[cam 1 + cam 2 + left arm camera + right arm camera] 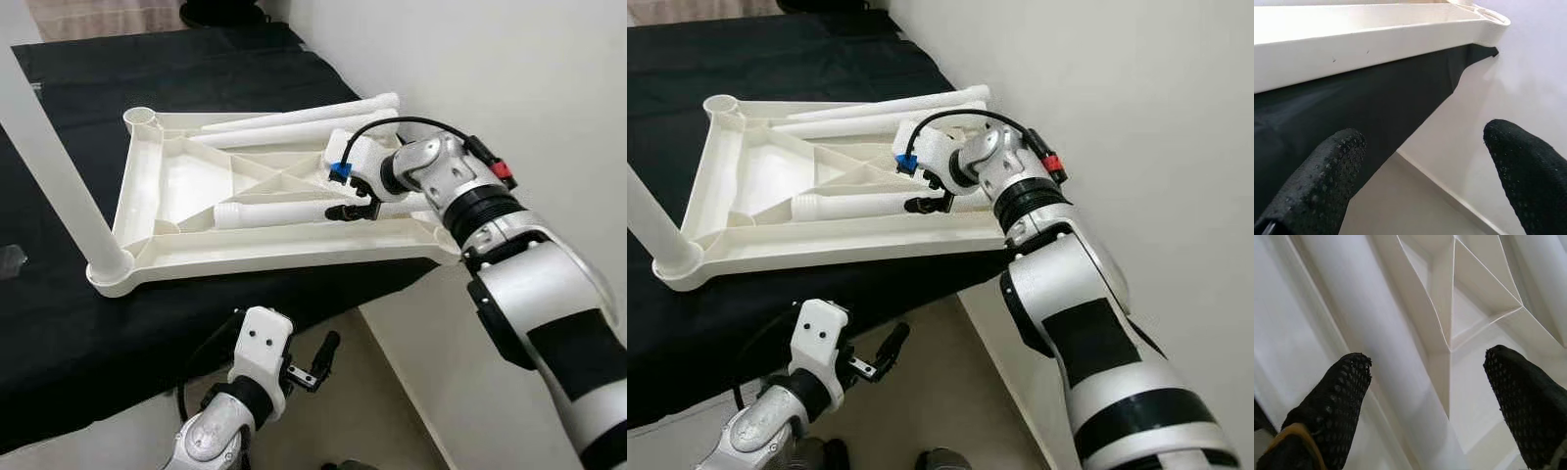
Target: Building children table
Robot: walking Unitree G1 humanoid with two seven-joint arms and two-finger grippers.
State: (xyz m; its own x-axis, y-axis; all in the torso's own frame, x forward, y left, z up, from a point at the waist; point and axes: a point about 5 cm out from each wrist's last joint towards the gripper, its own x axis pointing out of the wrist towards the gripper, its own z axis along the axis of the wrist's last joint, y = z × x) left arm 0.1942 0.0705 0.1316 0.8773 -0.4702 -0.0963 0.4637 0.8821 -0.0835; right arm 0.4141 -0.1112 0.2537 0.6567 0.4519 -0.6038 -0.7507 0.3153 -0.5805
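Observation:
The white plastic tabletop lies upside down on a black cloth, ribs facing up. One white leg stands upright in its near-left corner socket. A loose leg lies inside the tabletop, and two more loose legs rest along the far rim. My right gripper is open just above the middle of the loose near leg, holding nothing. My left gripper is open and empty, low in front of the tabletop's near rim.
A white wall runs close along the right side of the cloth-covered surface. The tabletop's near-right corner overhangs the cloth edge. The far-left corner socket has no leg in it. Pale floor lies below.

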